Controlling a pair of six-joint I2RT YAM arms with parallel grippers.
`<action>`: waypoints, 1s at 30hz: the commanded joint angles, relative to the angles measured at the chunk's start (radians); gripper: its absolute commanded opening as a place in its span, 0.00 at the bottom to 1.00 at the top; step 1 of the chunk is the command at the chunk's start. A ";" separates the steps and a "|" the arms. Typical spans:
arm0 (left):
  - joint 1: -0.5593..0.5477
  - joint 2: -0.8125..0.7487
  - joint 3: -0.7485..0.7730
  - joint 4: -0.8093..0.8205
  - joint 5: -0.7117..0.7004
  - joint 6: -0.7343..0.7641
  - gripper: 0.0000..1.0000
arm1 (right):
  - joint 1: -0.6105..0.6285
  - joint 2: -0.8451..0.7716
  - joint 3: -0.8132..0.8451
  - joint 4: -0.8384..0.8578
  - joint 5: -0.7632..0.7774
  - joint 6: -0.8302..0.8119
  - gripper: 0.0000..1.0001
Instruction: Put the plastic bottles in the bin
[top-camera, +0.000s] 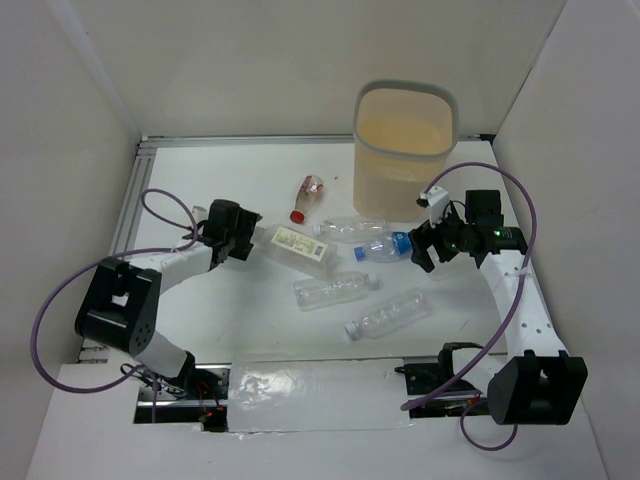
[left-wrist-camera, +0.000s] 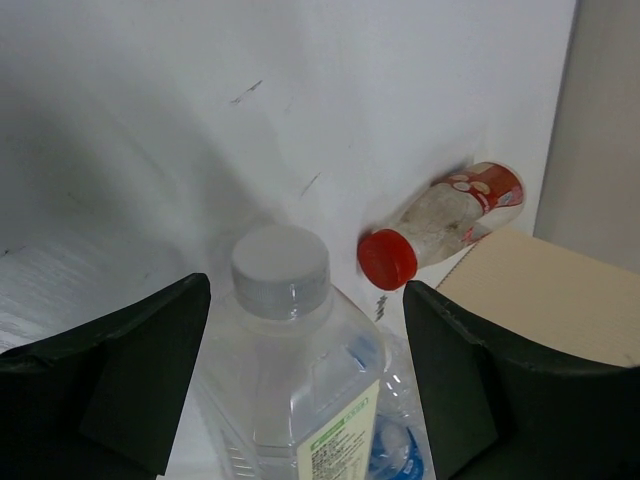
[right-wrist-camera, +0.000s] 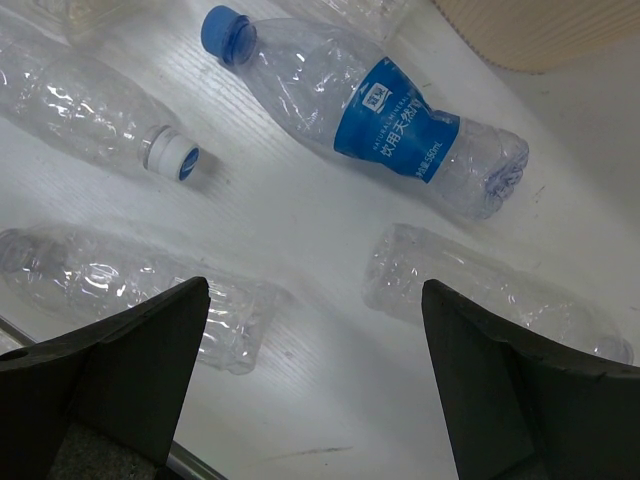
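The beige bin (top-camera: 405, 150) stands at the back right, and its wall shows in the left wrist view (left-wrist-camera: 550, 300). Several plastic bottles lie on the table. My left gripper (top-camera: 248, 238) is open, its jaws on either side of a square labelled bottle (top-camera: 292, 248) with a pale cap (left-wrist-camera: 280, 268); a gap shows at the right jaw. A small red-capped bottle (top-camera: 308, 197) lies beyond it (left-wrist-camera: 440, 220). My right gripper (top-camera: 422, 250) is open and empty above the table (right-wrist-camera: 315, 380), just by the base of a blue-labelled bottle (top-camera: 385, 246) (right-wrist-camera: 390, 115).
Clear bottles lie mid-table: one by the bin (top-camera: 352, 229), one in the middle (top-camera: 335, 290) and one nearer the front (top-camera: 388, 314). In the right wrist view, clear bottles lie left (right-wrist-camera: 130, 290) and right (right-wrist-camera: 480, 290) of the fingers. White walls enclose the table.
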 joint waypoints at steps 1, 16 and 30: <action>-0.016 0.027 0.023 -0.017 -0.037 0.033 0.90 | -0.001 -0.002 0.018 -0.008 0.002 0.002 0.94; -0.034 0.136 0.101 -0.006 -0.037 0.062 0.79 | -0.010 0.007 0.027 -0.008 0.002 0.002 0.92; -0.043 0.077 0.060 0.003 -0.005 0.114 0.05 | -0.010 0.007 0.027 -0.018 -0.009 -0.007 0.91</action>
